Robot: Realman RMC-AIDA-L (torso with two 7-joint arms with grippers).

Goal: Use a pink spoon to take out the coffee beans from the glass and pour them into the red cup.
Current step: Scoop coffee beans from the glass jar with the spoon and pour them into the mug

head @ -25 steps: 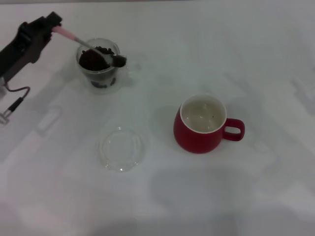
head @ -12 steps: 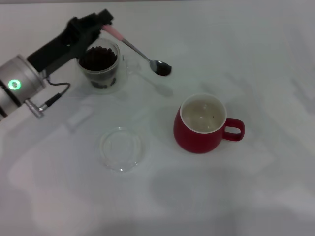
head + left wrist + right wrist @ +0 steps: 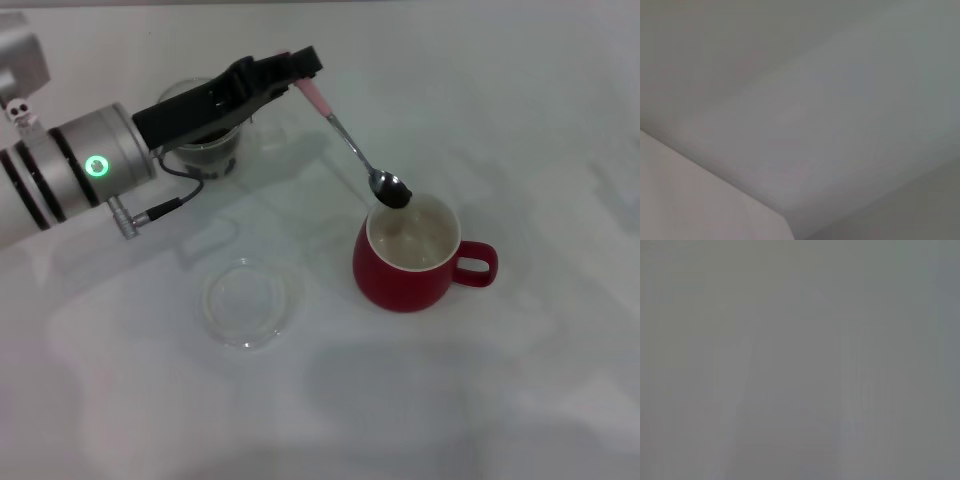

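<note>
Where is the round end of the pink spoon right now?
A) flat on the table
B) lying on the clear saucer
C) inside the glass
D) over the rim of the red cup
D: the left gripper holds the pink spoon so its bean-filled bowl hangs at the red cup rim.

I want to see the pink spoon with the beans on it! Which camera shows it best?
The head view. There the pink spoon shows whole, held by the left gripper, its dark-loaded bowl over the rim of the red cup. Both wrist views show only blank grey, with no spoon in them.
</note>
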